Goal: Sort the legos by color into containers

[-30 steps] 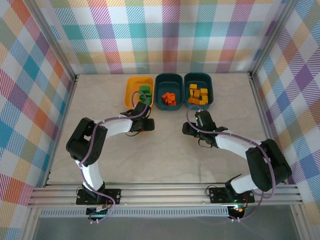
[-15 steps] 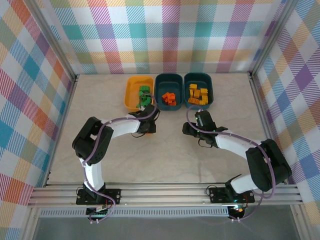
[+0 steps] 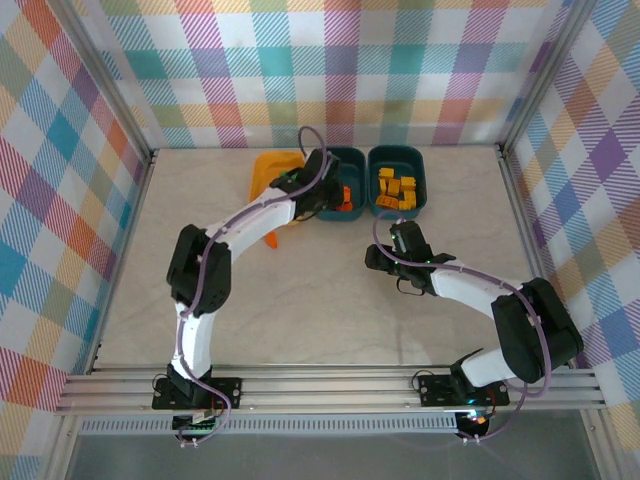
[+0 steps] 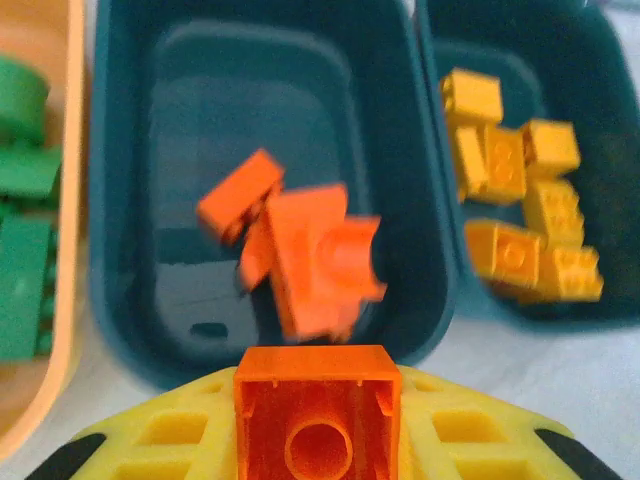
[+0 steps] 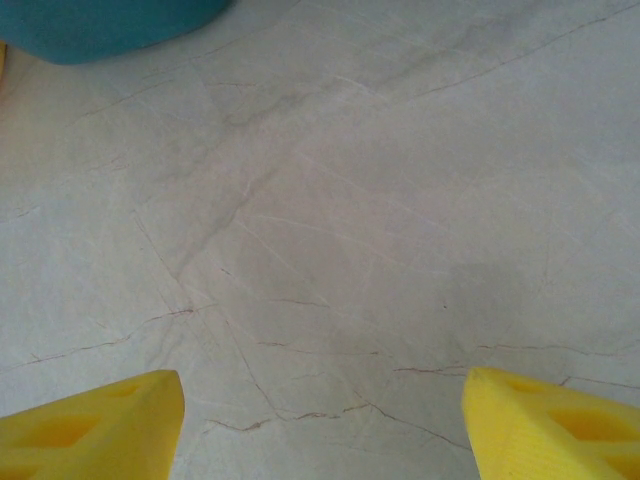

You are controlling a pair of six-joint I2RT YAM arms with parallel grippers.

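The left gripper [image 4: 316, 455] grasps an orange brick [image 4: 316, 400], the middle tub [image 4: 110, 250] just ahead; next it must reach over it and let go. The right gripper [image 5: 320, 430] is spread, empty.

Three containers are standing far: left yellow-orange tub [image 3: 262, 170], middle teal tub [image 3: 352, 158], right teal tub [image 3: 396, 152]; legos [image 3: 397, 190] are lying bunched, uncountable.

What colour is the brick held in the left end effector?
Orange. The brick shows best in the left wrist view.

The left arm [image 3: 248, 216] covers part of the yellow-orange tub [image 3: 264, 170] — loose orange bricks [image 4: 310, 262] look blurred.
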